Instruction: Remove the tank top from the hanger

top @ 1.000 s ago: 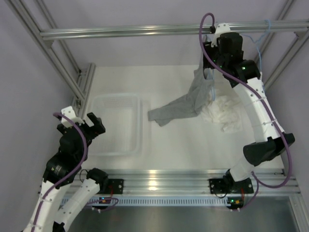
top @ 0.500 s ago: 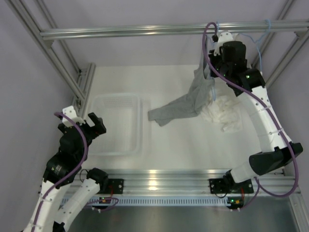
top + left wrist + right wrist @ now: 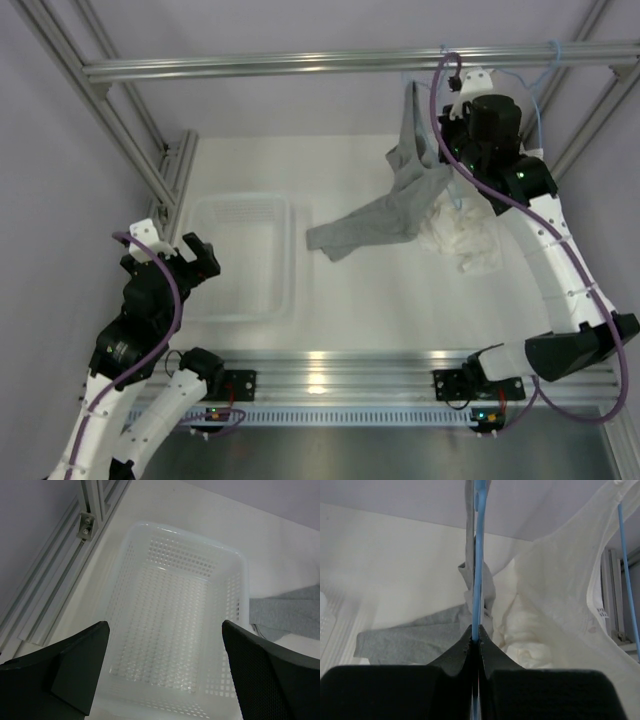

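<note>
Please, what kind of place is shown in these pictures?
Probably a robot test cell in a laboratory, not a home: an aluminium frame surrounds a white table, and the left arm and the right arm are bolted at its near edge.

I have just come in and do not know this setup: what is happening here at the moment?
The right gripper is shut on the wire of the light-blue hanger, which hangs from the top rail. The grey tank top is on that hanger, its lower part lying on the table. A white garment hangs beside it. The left gripper is open above the white basket.
</note>
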